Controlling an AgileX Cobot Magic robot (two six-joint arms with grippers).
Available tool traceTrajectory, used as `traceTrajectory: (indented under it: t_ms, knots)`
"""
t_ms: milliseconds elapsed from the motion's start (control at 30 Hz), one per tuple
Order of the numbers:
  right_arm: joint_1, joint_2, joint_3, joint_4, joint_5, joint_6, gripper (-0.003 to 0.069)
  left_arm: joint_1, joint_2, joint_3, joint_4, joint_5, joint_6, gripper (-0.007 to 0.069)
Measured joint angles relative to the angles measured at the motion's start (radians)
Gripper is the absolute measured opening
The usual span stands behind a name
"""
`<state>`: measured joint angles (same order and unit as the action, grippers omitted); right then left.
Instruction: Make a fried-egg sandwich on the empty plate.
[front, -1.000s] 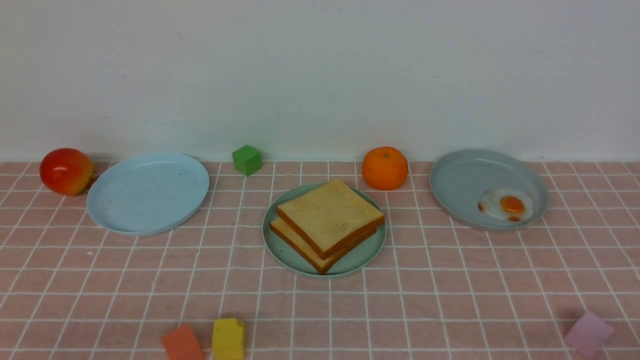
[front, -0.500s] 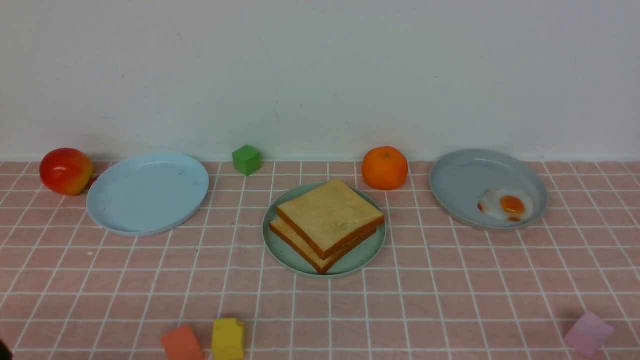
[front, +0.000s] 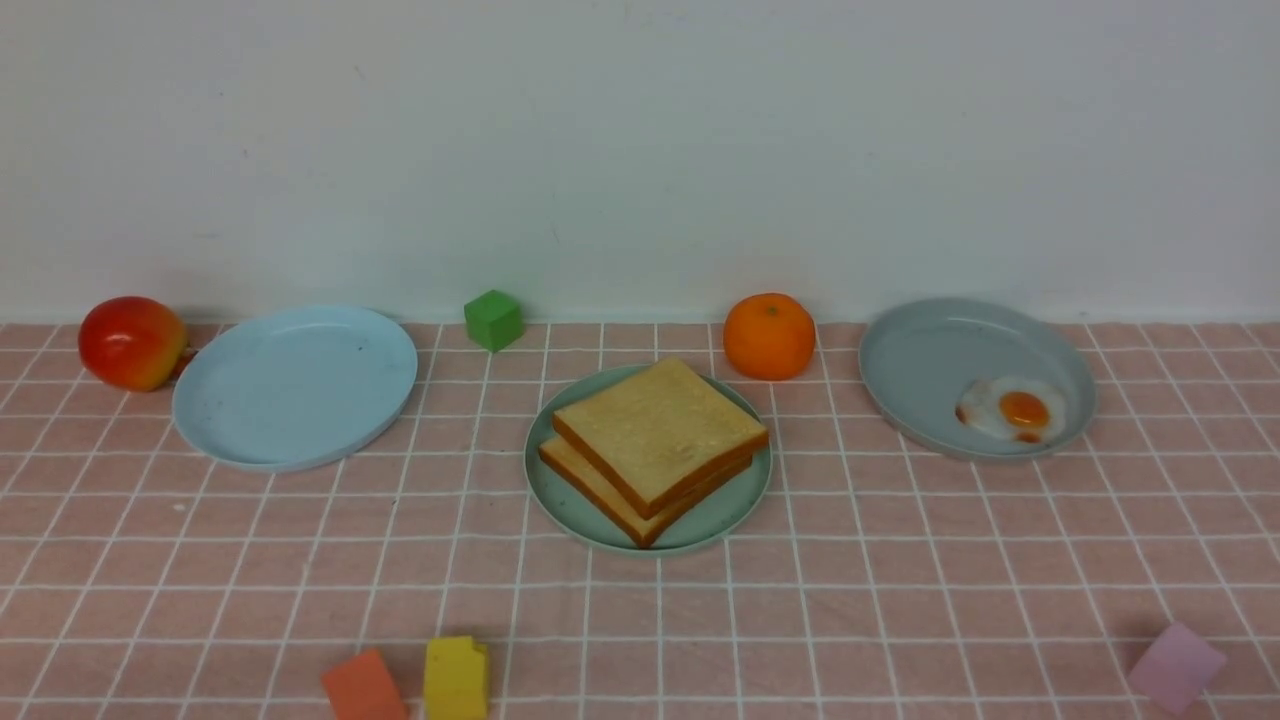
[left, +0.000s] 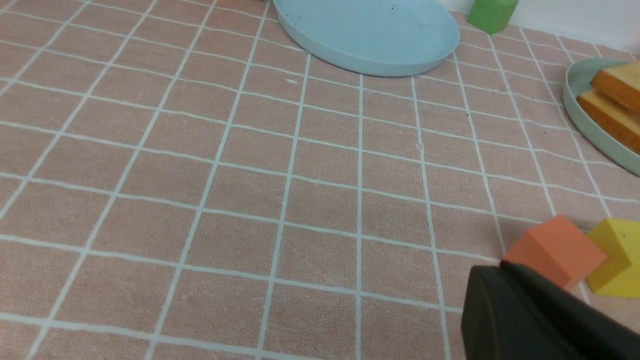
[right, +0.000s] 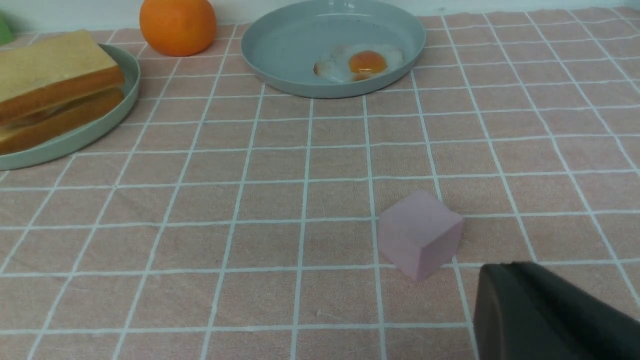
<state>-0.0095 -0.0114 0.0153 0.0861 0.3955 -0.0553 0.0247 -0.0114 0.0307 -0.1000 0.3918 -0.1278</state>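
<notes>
Two square toast slices (front: 660, 430) lie stacked on the mint-green plate (front: 560, 500) at the middle of the table. What lies between them is hidden. In the right wrist view the stack (right: 50, 65) and plate rim (right: 75, 140) show far from my right gripper (right: 500, 267), which hangs shut and empty beside a pink cube (right: 420, 232). My left gripper (left: 492, 271) is shut on nothing, just in front of an orange block (left: 555, 250). Neither gripper appears in the front view.
A grey dish (front: 930, 360) at back right holds a fried egg with a dark orange yolk (front: 1015, 410). A pale blue plate (front: 295, 385), an apple (front: 132, 342), a green cube (front: 493, 319) and an orange (front: 769, 336) stand along the back. A yellow block (front: 457, 677) sits near the front edge.
A dark sliver at the front view's bottom left corner half a second ago is gone now. The plates, toast and blocks have not moved.
</notes>
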Motion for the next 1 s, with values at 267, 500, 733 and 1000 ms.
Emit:
traceTrajectory:
  t_ms: [267, 500, 733, 1000]
  knots:
    - [0.0, 0.0, 0.0, 0.0, 0.0, 0.0, 0.0048, 0.0, 0.0, 0.0, 0.0, 0.0, 0.001, -0.0013]
    - [0.0, 0.0, 0.0, 0.0, 0.0, 0.0, 0.0057, 0.0, 0.0, 0.0, 0.0, 0.0, 0.001, -0.0013]
    - [0.0, 0.0, 0.0, 0.0, 0.0, 0.0, 0.0065, 0.0, 0.0, 0.0, 0.0, 0.0, 0.001, -0.0013]
    - [0.0, 0.0, 0.0, 0.0, 0.0, 0.0, 0.0074, 0.0, 0.0, 0.0, 0.0, 0.0, 0.001, -0.0009]
